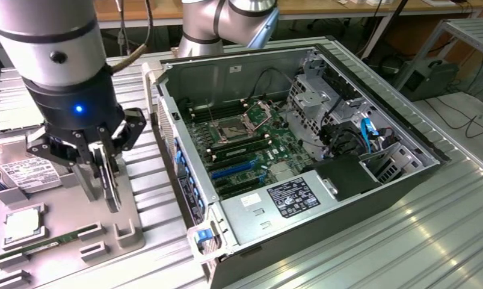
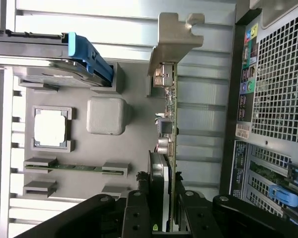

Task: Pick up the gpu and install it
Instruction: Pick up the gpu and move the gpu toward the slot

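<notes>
The gpu is a thin dark card that I see edge-on, standing upright over the grey fixture tray at the exterior view's left. My gripper is shut on it from above, a finger on each flat face. In the wrist view the gpu runs away from my fingers, with its silver bracket at the far end and my gripper clamped on the near end. Whether the card's lower edge still touches the tray I cannot tell.
The open computer case lies to the exterior view's right of the tray, showing the motherboard and its blue slots. On the tray lie a silver hard drive, a processor and a green memory stick. The case's rear grille is well off to the right of the card.
</notes>
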{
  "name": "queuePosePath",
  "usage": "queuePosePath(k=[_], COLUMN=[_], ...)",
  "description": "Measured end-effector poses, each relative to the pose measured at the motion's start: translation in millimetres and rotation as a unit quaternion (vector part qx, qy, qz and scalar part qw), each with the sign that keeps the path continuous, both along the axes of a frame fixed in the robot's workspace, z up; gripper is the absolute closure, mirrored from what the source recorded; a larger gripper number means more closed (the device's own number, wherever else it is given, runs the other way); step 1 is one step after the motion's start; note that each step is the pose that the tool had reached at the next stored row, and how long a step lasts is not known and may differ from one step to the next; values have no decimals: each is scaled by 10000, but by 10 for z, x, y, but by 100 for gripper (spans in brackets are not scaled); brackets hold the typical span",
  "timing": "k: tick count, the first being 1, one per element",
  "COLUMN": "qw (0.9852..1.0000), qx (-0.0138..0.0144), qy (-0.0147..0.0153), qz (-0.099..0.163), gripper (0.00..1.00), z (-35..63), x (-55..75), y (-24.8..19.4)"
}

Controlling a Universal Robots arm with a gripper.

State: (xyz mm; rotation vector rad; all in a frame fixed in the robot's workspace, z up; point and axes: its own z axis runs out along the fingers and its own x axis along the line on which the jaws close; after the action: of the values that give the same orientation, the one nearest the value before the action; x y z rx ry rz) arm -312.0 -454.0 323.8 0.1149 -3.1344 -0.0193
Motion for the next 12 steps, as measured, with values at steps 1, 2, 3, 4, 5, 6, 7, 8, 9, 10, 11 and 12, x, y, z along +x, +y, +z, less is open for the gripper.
queuePosePath(k=[1, 2, 3, 4, 5, 6, 7, 8, 9, 10, 11, 12], qw=[10000, 10000, 10000, 10000, 10000, 10000, 10000, 10000, 10000, 10000, 10000, 10000], qx=[0, 0, 0, 0, 0, -1, -1, -2, -3, -3, -3, -3], qy=[0, 0, 0, 0, 0, 1, 0, 0, 0, -1, 0, -1], qz=[0, 0, 0, 0, 0, 0, 0, 0, 0, 0, 0, 0], gripper=[72, 72, 72, 72, 72, 72, 72, 72, 72, 72, 72, 72], z=[44, 90, 164, 211, 256, 342, 415, 460, 515, 562, 614, 674], x=[0, 0, 0, 0, 0, 0, 0, 0, 0, 1, 0, 0], y=[0, 0, 0, 0, 0, 0, 0, 0, 0, 0, 0, 0])
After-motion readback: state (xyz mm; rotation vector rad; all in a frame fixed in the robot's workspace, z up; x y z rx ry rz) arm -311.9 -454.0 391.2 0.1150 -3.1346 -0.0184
